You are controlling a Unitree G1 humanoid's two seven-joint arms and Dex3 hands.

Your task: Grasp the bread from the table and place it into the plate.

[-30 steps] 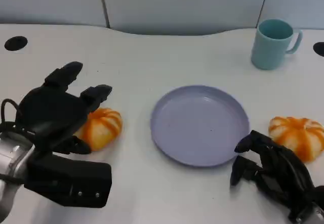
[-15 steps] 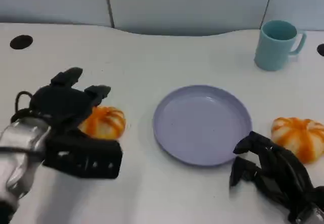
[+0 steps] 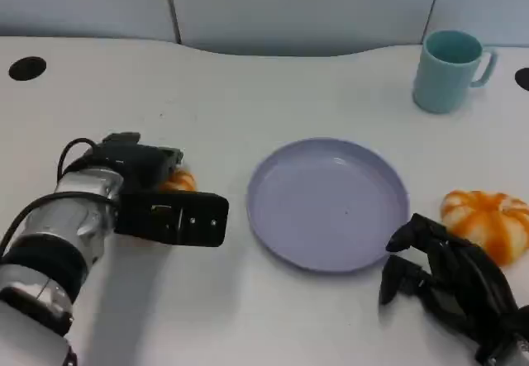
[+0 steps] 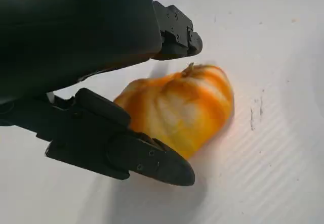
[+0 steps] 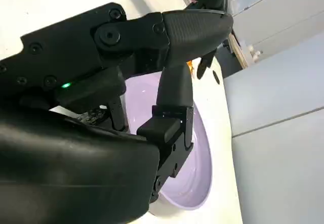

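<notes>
An orange-and-white striped bread (image 3: 179, 181) lies on the white table left of the lilac plate (image 3: 331, 205). My left hand (image 3: 136, 166) is lowered over this bread and hides most of it. In the left wrist view the bread (image 4: 187, 105) rests on the table between black fingers (image 4: 152, 158) that straddle it, one on each side, not plainly clamped. My right hand (image 3: 450, 279) rests on the table at the plate's near right, fingers bent and holding nothing. The right wrist view looks past that hand (image 5: 152, 57) to the plate (image 5: 202, 148).
A second striped bread (image 3: 488, 221) lies right of the plate, just beyond my right hand. A teal cup (image 3: 446, 68) stands at the back right. Dark round holes mark the table at the far left (image 3: 26, 68) and far right edge.
My left hand has dropped from above the bread down over it, turning so its fingers now flank the bread. The right hand has stayed put.
</notes>
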